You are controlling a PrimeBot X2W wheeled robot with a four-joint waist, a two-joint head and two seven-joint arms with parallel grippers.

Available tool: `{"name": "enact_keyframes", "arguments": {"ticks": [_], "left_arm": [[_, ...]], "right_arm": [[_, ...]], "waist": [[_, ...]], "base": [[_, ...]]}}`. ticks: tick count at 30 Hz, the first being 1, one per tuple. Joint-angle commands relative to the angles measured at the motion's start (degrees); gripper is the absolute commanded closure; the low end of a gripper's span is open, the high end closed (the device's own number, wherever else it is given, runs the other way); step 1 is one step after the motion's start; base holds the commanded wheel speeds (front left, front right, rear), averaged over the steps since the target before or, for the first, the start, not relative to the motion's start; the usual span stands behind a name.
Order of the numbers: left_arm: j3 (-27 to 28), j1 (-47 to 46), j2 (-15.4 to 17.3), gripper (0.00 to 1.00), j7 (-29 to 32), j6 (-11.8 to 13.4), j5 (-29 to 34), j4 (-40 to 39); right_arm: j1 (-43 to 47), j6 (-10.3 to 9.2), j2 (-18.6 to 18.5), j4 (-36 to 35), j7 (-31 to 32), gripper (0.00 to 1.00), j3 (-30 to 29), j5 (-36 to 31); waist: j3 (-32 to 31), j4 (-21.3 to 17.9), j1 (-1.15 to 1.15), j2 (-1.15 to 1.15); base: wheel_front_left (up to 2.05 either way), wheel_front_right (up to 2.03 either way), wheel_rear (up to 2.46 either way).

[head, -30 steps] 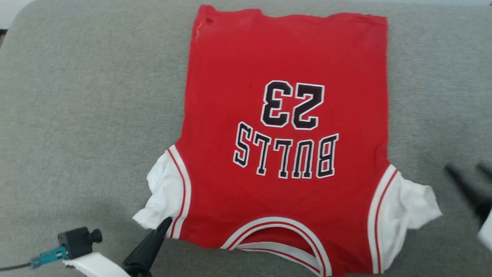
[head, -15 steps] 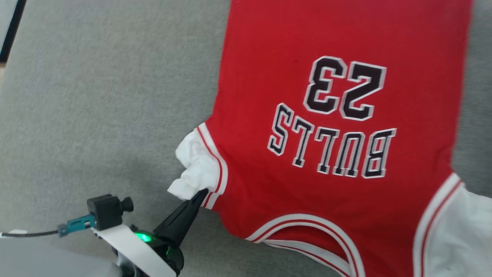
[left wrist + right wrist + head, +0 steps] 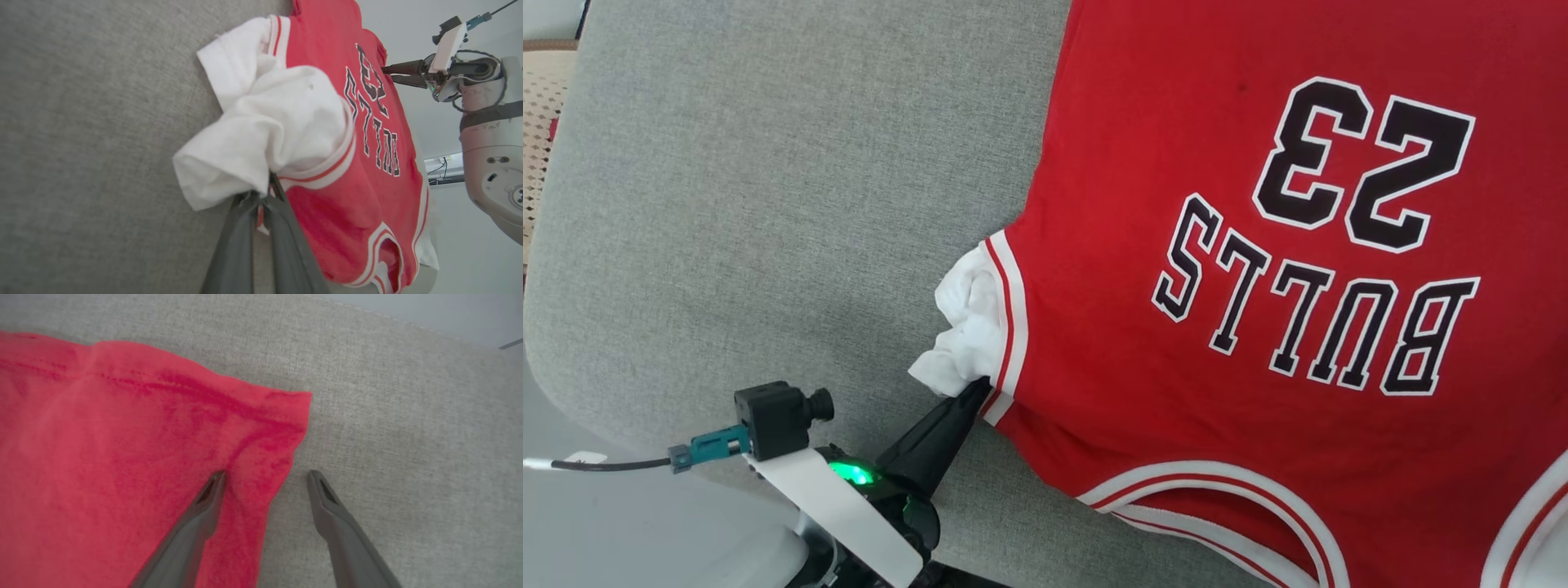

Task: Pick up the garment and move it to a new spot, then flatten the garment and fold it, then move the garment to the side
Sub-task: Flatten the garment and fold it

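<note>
1. The jersey (image 3: 1217, 245) is lying print-up on the grey cushion (image 3: 768, 204). In the head view it is spreading from 12 to 5 o'clock, with its collar toward 6 and its hem toward 12.
2. The left gripper (image 3: 976, 390) is pinching the bunched white sleeve (image 3: 968, 327) beside the striped trim, fingers together. The jersey's body is lying toward 2 o'clock from it.
3. The right gripper (image 3: 266, 473) is standing apart, straddling the jersey's side edge. In its wrist view the hem corner (image 3: 302, 400) is sitting at 1 o'clock.
4. The long axis is running between the grippers, left nearer the collar. The next pull likely depends on the right one closing on that corner.
</note>
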Motion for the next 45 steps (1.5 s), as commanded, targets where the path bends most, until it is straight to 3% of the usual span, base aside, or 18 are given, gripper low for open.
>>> {"name": "enact_keyframes", "arguments": {"ticks": [1, 2, 3, 4, 5, 6, 11, 15, 19, 24, 31, 37, 40, 45], "left_arm": [[-0.01, -1.18, -0.15, 1.0, -0.28, 0.11, 0.69, -0.06], [-0.16, -1.4, -0.25, 1.0, -0.28, 0.11, 0.74, -0.04], [-0.24, -1.56, -0.34, 1.0, -0.28, 0.11, 0.69, -0.02], [-0.28, -1.74, -0.35, 1.0, -0.28, 0.11, 0.61, 0.02], [-0.26, -2.0, -0.33, 1.0, -0.28, 0.11, 0.51, 0.12], [-0.13, -2.24, -0.34, 1.0, -0.28, 0.12, 0.4, 0.29], [1.24, -1.22, -0.33, 1.0, -0.28, 0.11, -0.08, 1.47], [2.67, 0.71, 0.33, 1.0, -0.28, 0.12, -0.17, 2.58], [4.46, 3.16, 0.7, 1.0, -0.28, 0.11, -0.28, 3.2], [5.56, 5.49, 1.19, 1.0, -0.28, 0.11, -0.38, 3.7], [7.32, 8.14, 1.6, 1.0, -0.29, 0.12, -0.57, 4.22], [8.94, 10.13, 1.77, 1.0, -0.29, 0.12, -0.77, 4.5], [9.14, 10.38, 1.78, 1.0, -0.29, 0.11, -0.84, 4.94], [9.87, 10.94, 1.73, 1.0, -0.29, 0.11, -0.83, 5.34]], "right_arm": [[2.03, -0.02, 0.11, 2.16, 1.25, 0.0, -0.19, -0.26], [2.16, -0.02, 0.42, 2.39, 1.6, 0.0, -0.35, -0.37], [2.28, -0.02, 0.62, 2.46, 1.81, 0.1, -0.32, -0.3], [2.37, -0.02, 0.78, 2.39, 1.85, 0.58, -0.28, -0.22], [2.36, -0.02, 0.75, 2.03, 1.23, 0.84, -0.46, -0.05], [2.33, -0.02, 0.76, 1.73, 0.47, 1.0, -0.83, 0.06], [3.91, -0.02, 0.36, -0.15, -2.24, 1.0, -0.5, 3.16], [7.7, -0.02, -2.57, -4.19, -1.99, 1.0, 3.43, 8.53], [16.19, -0.02, -5.35, -10.75, 0.5, 1.0, 5.77, 16.09], [31.08, -0.02, -7.78, -22.06, 3.93, 1.0, 4.45, 24.58], [53.29, -0.02, -3.35, -37.0, 6.19, 1.0, 0.5, 31.6], [72.57, -0.02, 2.13, -48.57, 7.49, 1.0, 2.53, 33.8], [79.49, -0.01, 4.83, -51.22, 5.85, 1.0, 6.38, 33.36], [81.32, -0.01, 5.6, -50.08, 2.34, 1.0, 11.24, 33.11]], "waist": [[0.21, -0.09, 0.0, 0.0], [0.31, -0.13, 0.0, 0.0], [0.38, -0.2, 0.0, 0.0], [0.43, -0.3, 0.0, 0.0], [0.48, -0.44, 0.0, 0.0], [0.37, -0.62, 0.0, 0.0], [-2.72, -1.97, 0.0, 0.0], [-6.15, -3.77, 0.0, 0.0], [-9.71, -5.42, 0.0, 0.0], [-13.08, -7.37, 0.0, 0.0], [-16.56, -9.51, 0.0, 0.0], [-18.26, -11.01, 0.0, 0.0], [-19.18, -11.4, 0.0, 0.0], [-19.9, -12.07, 0.0, 0.0]], "base": [[0.0, 0.0, 0.0], [0.0, 0.0, 0.0], [0.0, 0.0, 0.0], [0.0, 0.0, 0.0], [0.0, 0.0, 0.0], [0.0, 0.0, 0.0], [0.0, 0.0, 0.0], [0.0, 0.0, 0.0], [0.0, 0.0, 0.0], [0.0, 0.0, 0.0], [0.0, 0.0, 0.0], [0.0, 0.0, 0.0], [0.0, 0.0, 0.0], [0.0, 0.0, 0.0]]}}
